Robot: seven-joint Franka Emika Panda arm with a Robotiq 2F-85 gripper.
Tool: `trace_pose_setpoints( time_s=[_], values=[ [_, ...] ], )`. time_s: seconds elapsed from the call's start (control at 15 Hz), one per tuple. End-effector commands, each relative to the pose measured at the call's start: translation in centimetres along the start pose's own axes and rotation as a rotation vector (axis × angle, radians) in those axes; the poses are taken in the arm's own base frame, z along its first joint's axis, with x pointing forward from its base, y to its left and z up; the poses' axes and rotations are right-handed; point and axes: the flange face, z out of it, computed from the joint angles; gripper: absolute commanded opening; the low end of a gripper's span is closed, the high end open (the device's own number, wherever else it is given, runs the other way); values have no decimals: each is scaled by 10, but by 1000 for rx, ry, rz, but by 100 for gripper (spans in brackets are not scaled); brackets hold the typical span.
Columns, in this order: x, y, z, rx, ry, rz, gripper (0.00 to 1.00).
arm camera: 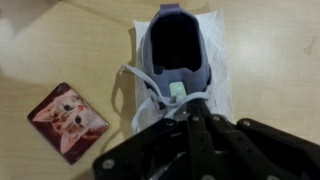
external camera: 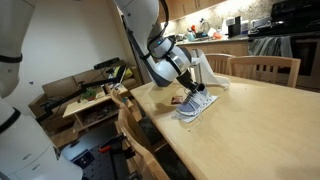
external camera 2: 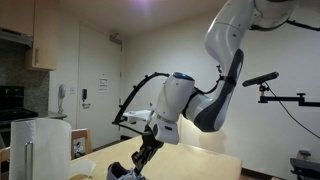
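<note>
A lilac and white shoe (arm camera: pixel 180 45) lies on a white sheet (arm camera: pixel 222 60) on the wooden table (arm camera: pixel 60 50); in an exterior view the shoe (external camera: pixel 197 103) sits near the table's left edge. My gripper (arm camera: pixel 190 105) hangs right over its tongue, fingers pressed together, with a white shoelace (arm camera: pixel 140 100) running up to the fingertips. In both exterior views the gripper (external camera: pixel 192 88) (external camera 2: pixel 143 160) points down at the shoe. A small picture card (arm camera: pixel 68 115) lies flat on the table just beside the shoe.
Wooden chairs stand at the table's far side (external camera: pixel 265 68) and near corner (external camera: pixel 135 125). A white object (external camera: pixel 212 68) sits on the table behind the shoe. A cluttered low shelf (external camera: pixel 95 95) stands beyond the table edge.
</note>
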Motion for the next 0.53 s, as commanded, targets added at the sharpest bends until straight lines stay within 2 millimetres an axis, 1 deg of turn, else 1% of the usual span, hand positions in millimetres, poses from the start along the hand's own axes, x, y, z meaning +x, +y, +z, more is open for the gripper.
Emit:
trace_pose_setpoints(
  time_s=[0.0,0.33,0.47],
  values=[
    [-8,-3,7,-11,-22,-41,0],
    [-10,-7,23,-7,-24,-68,0],
    [-15,-6,25,4,-33,-89,0]
  ],
)
